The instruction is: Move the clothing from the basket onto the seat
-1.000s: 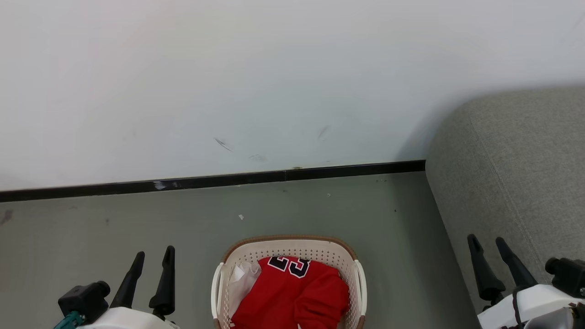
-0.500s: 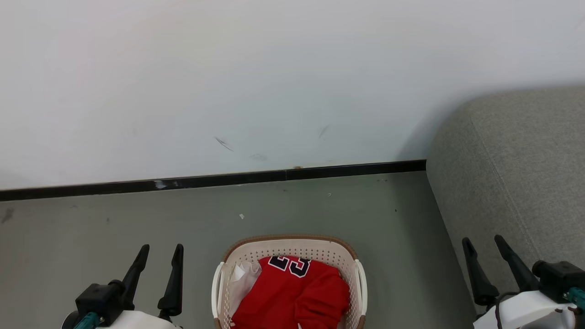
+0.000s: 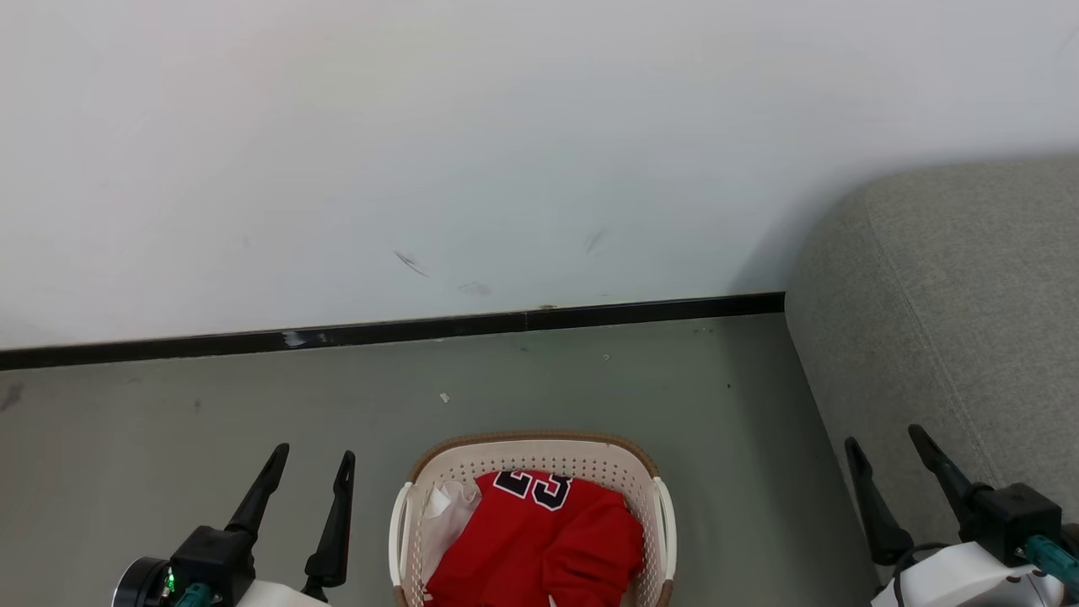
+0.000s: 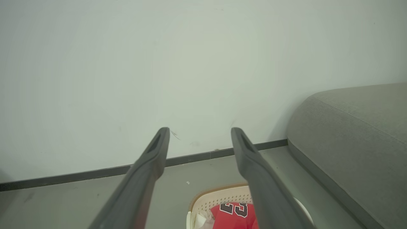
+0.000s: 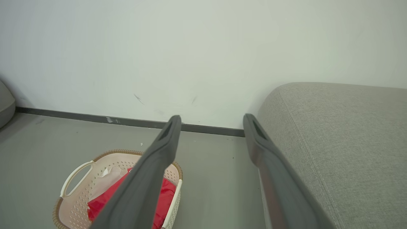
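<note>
Well, my left end effector and right end effector both stand spread wide and empty, either side of the basket on the floor. The clothing lies bunched inside it, and the seat is at my right. A shallow pinch could drag the light basket along or snag its perforated wall. I count one basket, one seat and one red garment showing; whether more lie beneath, I can't tell.
</note>
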